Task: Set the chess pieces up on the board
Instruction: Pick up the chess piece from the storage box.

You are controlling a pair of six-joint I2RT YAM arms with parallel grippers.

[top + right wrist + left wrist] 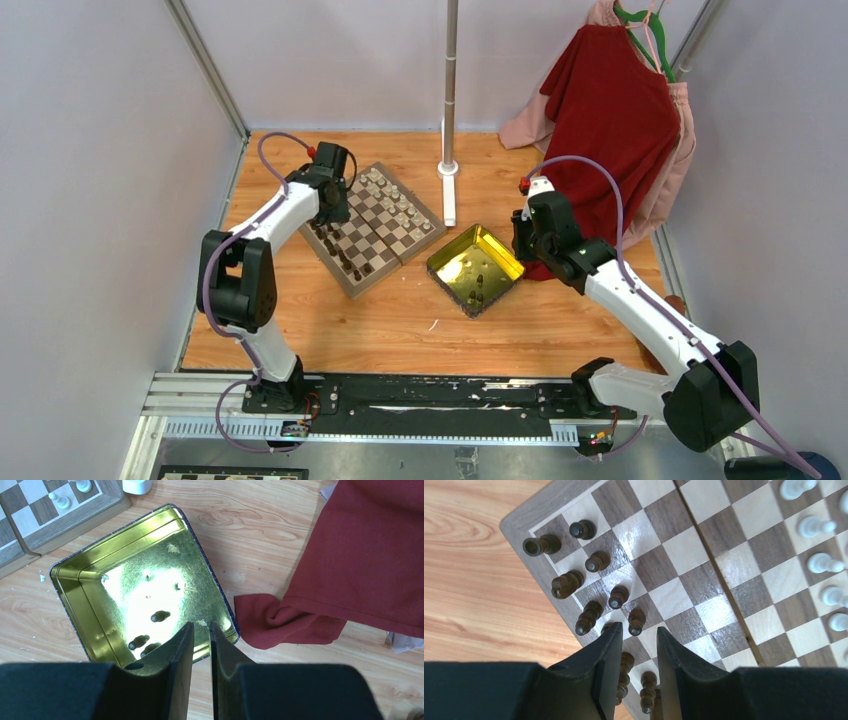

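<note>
The board [386, 232] lies left of centre; in the left wrist view its bare squares [674, 555] fill the middle. Several dark chess pieces [596, 561] stand along its near-left edge and cream-white ones [821, 562] along the far right edge. My left gripper [639, 627] hovers over the dark rows [330, 215], open, with nothing between its fingers. Two dark pieces [647, 687] stand on the board below the gap. My right gripper [201, 624] hangs by the right corner of the yellow tray [80, 595], its jaws a narrow gap apart and empty. Three dark pieces [160, 616] lie in the tray.
A red cloth [360, 555] lies on the table right of the tray and hangs from a hanger [610, 110] at the back right. A metal pole [450, 80] with a white foot [448, 190] stands behind the board. Grey walls close both sides.
</note>
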